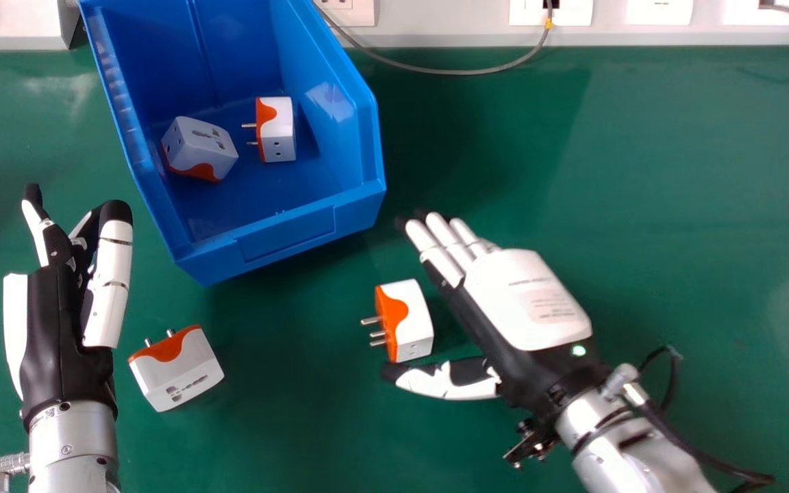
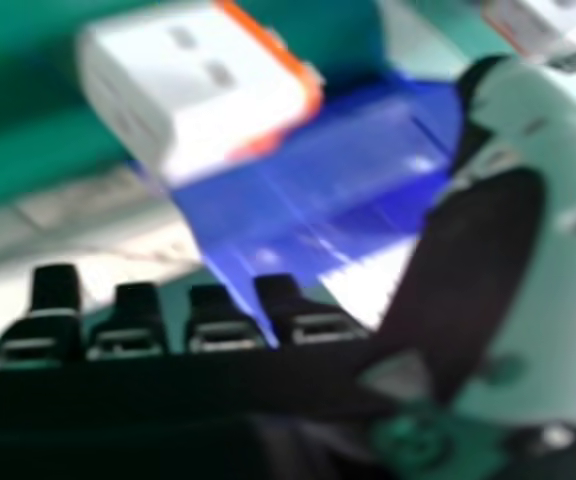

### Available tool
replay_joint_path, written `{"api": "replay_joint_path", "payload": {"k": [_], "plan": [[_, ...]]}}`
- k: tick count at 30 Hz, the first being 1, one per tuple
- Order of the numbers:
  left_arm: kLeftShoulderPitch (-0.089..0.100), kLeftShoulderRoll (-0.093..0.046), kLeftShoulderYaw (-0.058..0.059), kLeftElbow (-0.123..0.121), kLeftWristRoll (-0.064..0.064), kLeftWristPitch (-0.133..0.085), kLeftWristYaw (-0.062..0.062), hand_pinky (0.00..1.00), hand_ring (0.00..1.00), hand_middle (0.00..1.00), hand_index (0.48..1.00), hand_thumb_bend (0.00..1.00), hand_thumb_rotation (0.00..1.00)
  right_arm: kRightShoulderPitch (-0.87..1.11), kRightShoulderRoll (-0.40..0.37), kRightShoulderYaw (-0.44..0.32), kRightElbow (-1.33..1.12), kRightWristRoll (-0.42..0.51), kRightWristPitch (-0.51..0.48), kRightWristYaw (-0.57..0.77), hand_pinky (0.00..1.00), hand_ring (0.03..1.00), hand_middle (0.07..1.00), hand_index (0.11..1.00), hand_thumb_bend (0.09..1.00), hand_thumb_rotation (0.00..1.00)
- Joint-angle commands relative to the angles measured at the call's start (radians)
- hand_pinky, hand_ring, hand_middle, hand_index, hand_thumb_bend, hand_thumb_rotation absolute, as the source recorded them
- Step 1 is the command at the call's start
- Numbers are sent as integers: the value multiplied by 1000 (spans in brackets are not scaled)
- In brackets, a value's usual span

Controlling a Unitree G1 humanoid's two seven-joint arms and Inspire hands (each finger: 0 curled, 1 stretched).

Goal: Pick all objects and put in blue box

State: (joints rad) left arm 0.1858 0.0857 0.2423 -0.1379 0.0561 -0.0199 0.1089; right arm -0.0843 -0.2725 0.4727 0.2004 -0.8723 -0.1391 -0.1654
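Blue box [image 1: 285, 233]: in the head view, it stands on the counter [image 1: 641, 205], with two adapters [image 1: 276, 130] inside.
Left adapter [image 1: 182, 370]: on the counter, near the left hand [image 1: 59, 329], whose fingers are relaxed.
Right adapter [image 1: 411, 318]: on the counter, just beside the right hand [image 1: 531, 301].
Right hand view: fingers and thumb are apart, the right adapter near them.

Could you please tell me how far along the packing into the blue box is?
Two white-and-orange adapters already lie in the blue box. Nothing is in hand: the right hand is open beside a third adapter, left to pack, as is a fourth adapter near the left hand.
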Motion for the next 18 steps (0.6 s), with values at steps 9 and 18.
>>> {"api": "replay_joint_path", "payload": {"k": [9, 18], "plan": [[-8, 6, 1, -16, -3, -22, 4, 856, 911, 876, 896, 463, 826, -147, 38, 57, 126, -15, 43, 40, 836, 935, 968, 939, 386, 533], [1, 5, -1, -37, -2, -10, 3, 856, 911, 876, 896, 468, 827, -267, -31, 99, 212, -8, -21, 143, 842, 926, 954, 931, 399, 542]]}}
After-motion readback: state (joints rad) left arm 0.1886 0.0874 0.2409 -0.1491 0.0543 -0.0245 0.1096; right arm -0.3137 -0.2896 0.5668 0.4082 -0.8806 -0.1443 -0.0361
